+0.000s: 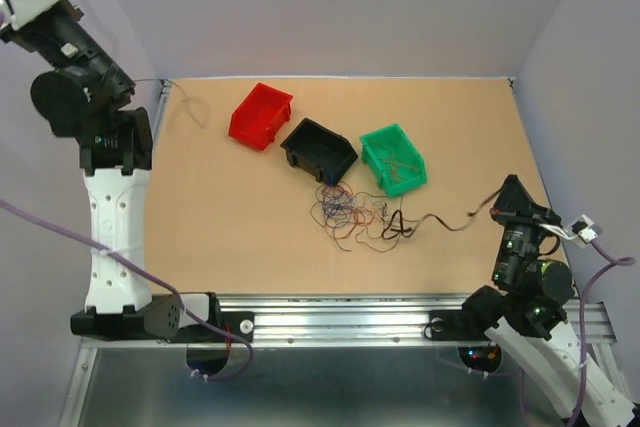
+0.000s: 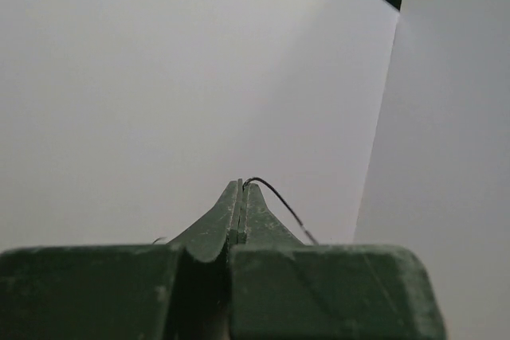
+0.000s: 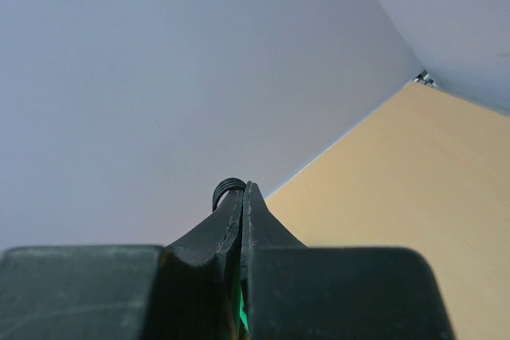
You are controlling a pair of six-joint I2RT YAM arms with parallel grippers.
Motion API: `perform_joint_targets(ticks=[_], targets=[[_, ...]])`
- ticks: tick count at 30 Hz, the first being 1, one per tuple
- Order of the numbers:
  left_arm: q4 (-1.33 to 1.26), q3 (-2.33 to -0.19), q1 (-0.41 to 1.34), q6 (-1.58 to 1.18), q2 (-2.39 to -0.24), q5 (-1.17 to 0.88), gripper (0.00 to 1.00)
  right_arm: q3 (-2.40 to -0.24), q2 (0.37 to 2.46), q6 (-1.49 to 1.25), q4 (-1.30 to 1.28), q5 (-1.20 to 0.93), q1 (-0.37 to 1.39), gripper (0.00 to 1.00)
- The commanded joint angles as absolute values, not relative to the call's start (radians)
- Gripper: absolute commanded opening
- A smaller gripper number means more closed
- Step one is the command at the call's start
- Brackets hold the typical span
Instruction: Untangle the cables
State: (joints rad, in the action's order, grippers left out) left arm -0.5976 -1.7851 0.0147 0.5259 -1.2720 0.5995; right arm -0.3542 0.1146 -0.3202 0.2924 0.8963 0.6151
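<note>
Right wrist: my right gripper [image 3: 243, 189] is pinched shut on a dark coiled strand [image 3: 228, 187]. Left wrist: my left gripper [image 2: 241, 185], facing bare wall, is closed on one thin black wire [image 2: 275, 197]. Top view: the coiled strand trails from my right hand to the cables [image 1: 350, 209], a loose tangle on the table [image 1: 230, 237] just before the black bin [image 1: 318, 147] and green bin [image 1: 392, 159]. Step, I judge: drawing single strands free. Next: pull outward slowly, watching for snags.

On a tan table [image 1: 240, 217], a red bin [image 1: 261, 115], a black bin [image 1: 318, 150] and a green bin [image 1: 392, 159] are set in a slanting row, just beside one another. Pale walls are seen around.
</note>
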Motion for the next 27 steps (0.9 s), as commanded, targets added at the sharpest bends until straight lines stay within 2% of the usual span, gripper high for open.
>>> perform_joint_targets(ticks=[1, 6, 10, 12, 22, 27], targets=[[-0.545, -1.802, -0.023, 0.566, -1.379, 0.583, 0.0, -0.342, 0.051, -0.347, 0.146, 0.934, 0.611, 0.01], [-0.424, -1.931, -0.052, 0.49, -1.495, 0.574, 0.0, -0.344, 0.048, -0.356, 0.133, 0.924, 0.612, 0.01], [-0.37, -1.791, -0.052, 0.401, -1.405, 0.207, 0.0, -0.386, 0.193, -0.336, 0.135, 0.796, 0.611, 0.01], [-0.373, -1.723, -0.049, 0.35, -1.359, 0.085, 0.0, -0.419, 0.271, -0.331, 0.138, 0.74, 0.611, 0.01], [-0.337, -1.632, -0.003, 0.223, -1.29, -0.213, 0.0, -0.446, 0.636, -0.278, 0.3, 0.626, 0.611, 0.01], [-0.341, -1.621, 0.096, 0.207, -1.273, -0.285, 0.0, -0.449, 0.785, -0.256, 0.434, 0.528, 0.611, 0.02]])
